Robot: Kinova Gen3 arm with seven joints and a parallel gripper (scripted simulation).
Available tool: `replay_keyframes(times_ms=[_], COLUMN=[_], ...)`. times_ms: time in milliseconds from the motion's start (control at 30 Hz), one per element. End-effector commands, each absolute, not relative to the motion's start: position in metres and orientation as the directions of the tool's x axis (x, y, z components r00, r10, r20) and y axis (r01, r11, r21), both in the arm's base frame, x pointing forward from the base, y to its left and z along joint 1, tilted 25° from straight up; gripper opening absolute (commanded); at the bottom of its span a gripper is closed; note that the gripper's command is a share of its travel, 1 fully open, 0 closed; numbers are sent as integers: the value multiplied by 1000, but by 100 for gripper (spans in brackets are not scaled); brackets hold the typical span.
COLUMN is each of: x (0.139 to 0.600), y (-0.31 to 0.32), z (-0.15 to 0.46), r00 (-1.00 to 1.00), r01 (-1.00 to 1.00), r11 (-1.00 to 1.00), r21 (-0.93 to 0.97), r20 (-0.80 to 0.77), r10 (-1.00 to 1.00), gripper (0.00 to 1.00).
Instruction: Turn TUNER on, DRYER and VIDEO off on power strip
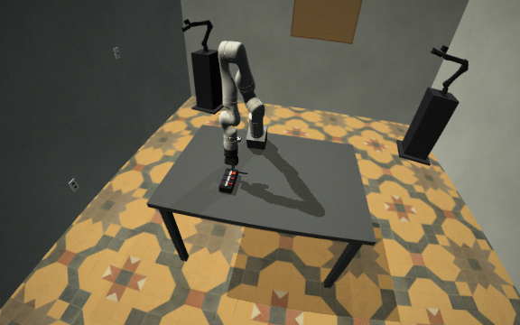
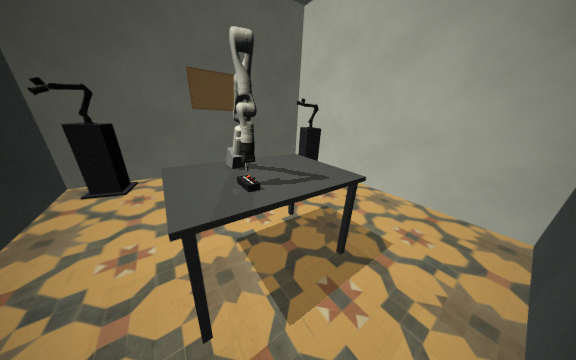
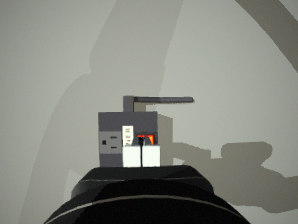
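Closed gripper (image 1: 231, 165) poised at the arm-side end of the power strip (image 1: 229, 181), holding nothing.

Jaws fully shut and empty; power strip lies flat on the dark table (image 1: 287, 208), directly below the jaws and stretching away from them, red switches (image 1: 232, 179) facing up, short cord stub past its end, arm base (image 1: 256, 143) beyond.

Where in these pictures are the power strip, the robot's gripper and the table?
power strip (image 1: 228, 181): top view, on its black top face by the red switches.
gripper (image 1: 231, 168): top view, at its closed fingertips just over the strip's far end.
table (image 1: 287, 199): top view, on a bare part of its dark top.
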State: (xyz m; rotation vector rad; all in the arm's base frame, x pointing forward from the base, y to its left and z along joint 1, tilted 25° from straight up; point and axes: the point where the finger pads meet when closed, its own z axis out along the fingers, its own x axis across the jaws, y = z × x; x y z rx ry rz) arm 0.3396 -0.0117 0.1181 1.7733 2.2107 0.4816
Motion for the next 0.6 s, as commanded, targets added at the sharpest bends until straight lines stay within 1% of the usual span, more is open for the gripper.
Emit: replay_keyframes(times_ms=[0,67,100,567], x=[340,340,340,339], y=[-12,-12,-12,-12], z=[118,118,118,119], r00=[-217,-217,-217,-217], r01=[887,887,887,887], r11=[197,197,197,197], r21=[417,417,417,417], r20=[0,0,0,0], r10=[976,976,976,976], gripper=[0,0,100,100])
